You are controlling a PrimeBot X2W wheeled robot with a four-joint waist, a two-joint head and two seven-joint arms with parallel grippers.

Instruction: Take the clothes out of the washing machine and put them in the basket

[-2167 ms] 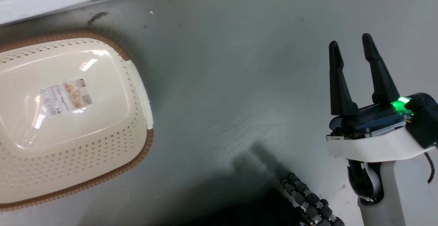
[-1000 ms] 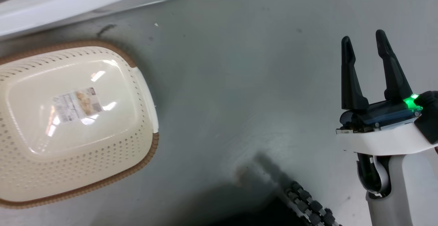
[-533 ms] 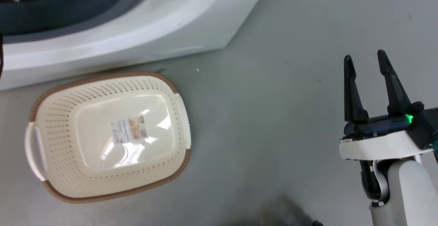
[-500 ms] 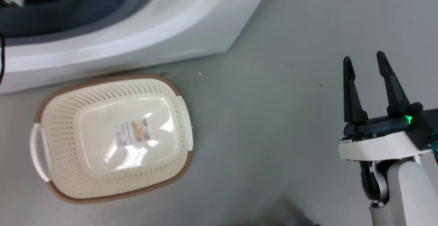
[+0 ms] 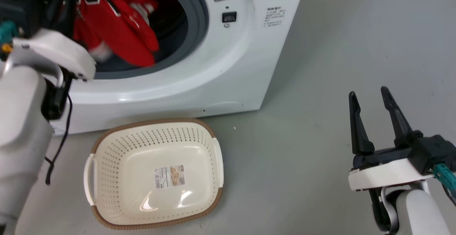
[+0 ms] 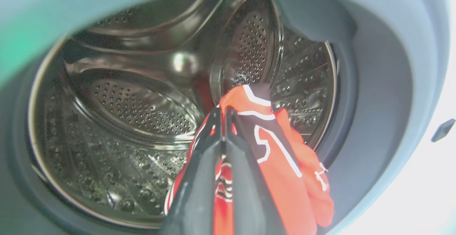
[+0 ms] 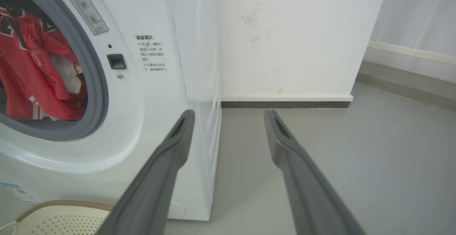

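The left tool (image 6: 222, 115), pinched tight on the red jersey (image 6: 281, 156) within the washing machine (image 5: 228, 60)'s mouth, should draw it clear before lowering to the basket (image 5: 142, 140) beneath it; the right tool (image 5: 368, 92) gapes empty.

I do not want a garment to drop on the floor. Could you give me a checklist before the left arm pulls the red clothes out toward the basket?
1. Left gripper shut on the clothes: ok, red fabric is pinched in it.
2. Clothes free of snags in the drum: cannot tell, the lower folds are hidden.
3. Porthole of the washing machine open: ok.
4. Basket upright, empty, on the floor before the machine: ok.
5. Right gripper open and apart from the basket: ok.
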